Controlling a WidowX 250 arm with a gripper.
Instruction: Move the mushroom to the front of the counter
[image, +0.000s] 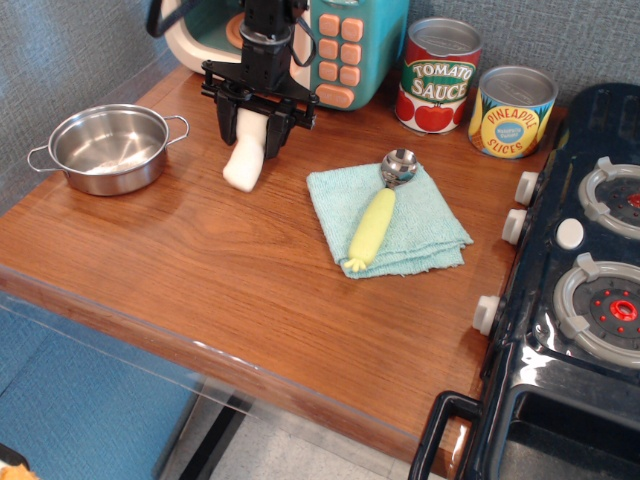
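The counter is a broad slab of brown wood grain with a smooth, rounded front edge. At its right sits a glossy black toy stove with grey ringed burners and white knobs along its side. Against the textured grey-blue back wall stands a teal and cream toy microwave with peach buttons. Near the left edge rests a shiny round steel pot with two small loop handles. A soft, pale-green cloth lies folded in a rough square near the middle, and on it a scoop with a yellow ridged handle and a metal bowl. Two cylindrical tins stand at the back: tomato sauce and pineapple slices.

The black gripper hangs over the back left of the counter, its angular fingers pressed against either side of the mushroom, pinching its upper part. The mushroom is matte white, with a thick stem pointing toward the front; its cap is hidden by the gripper.
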